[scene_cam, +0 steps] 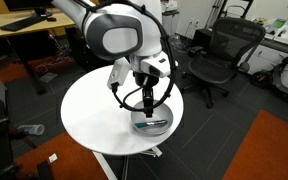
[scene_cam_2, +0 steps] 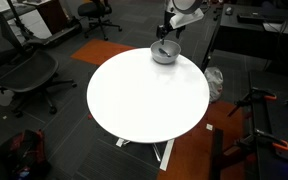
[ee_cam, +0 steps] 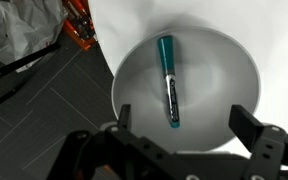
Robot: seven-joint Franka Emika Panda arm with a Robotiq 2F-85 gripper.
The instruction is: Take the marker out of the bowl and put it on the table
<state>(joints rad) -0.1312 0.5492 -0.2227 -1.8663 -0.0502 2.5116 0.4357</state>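
The teal marker (ee_cam: 169, 80) lies inside the silver-grey bowl (ee_cam: 229, 70), running lengthwise in the wrist view. The bowl stands near the edge of the round white table (scene_cam: 94, 110) and shows in both exterior views (scene_cam: 152, 123) (scene_cam_2: 164, 53). My gripper (ee_cam: 181, 125) is open and empty, hovering straight above the bowl with one finger on each side of the marker's near end. In the exterior views the gripper (scene_cam: 147, 100) (scene_cam_2: 166, 38) hangs just over the bowl. The marker is visible in the exterior views.
Black office chairs (scene_cam: 219, 55) (scene_cam_2: 24, 70) stand around the table. A wooden desk (scene_cam: 29, 25) is at the back. Beyond the table's edge, a white bag (ee_cam: 19, 25) and an orange object (ee_cam: 79, 30) lie on the dark floor.
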